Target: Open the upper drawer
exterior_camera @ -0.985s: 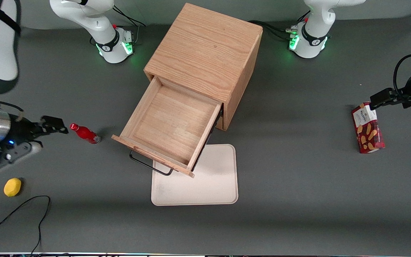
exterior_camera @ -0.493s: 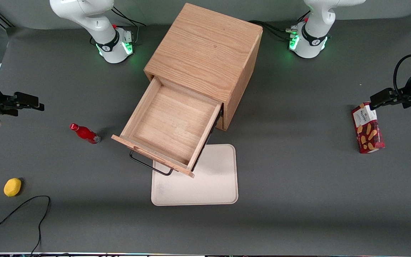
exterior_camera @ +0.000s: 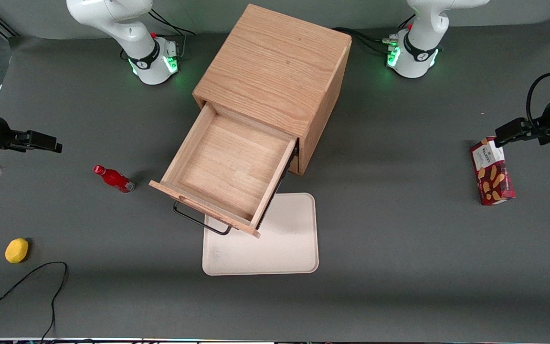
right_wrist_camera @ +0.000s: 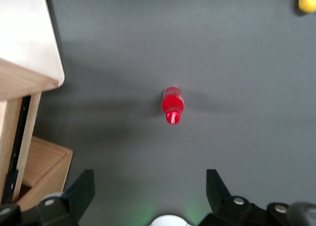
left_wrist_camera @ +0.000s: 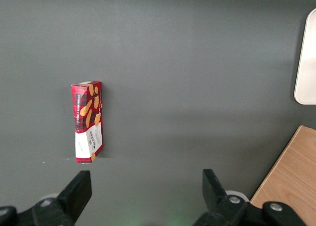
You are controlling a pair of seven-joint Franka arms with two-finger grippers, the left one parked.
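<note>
On the dark grey surface (exterior_camera: 399, 239) the upper drawer (exterior_camera: 229, 169) stands pulled well out of the cabinet (exterior_camera: 275, 67), its handle (exterior_camera: 198, 222) facing the front camera, while the gripper (exterior_camera: 41, 141) hangs well apart toward the working arm's end, fingers (right_wrist_camera: 81, 189) spread and empty.

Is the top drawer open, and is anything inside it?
Open and empty: the upper drawer sticks out, its bare wooden floor showing. The hand is away, open.
</note>
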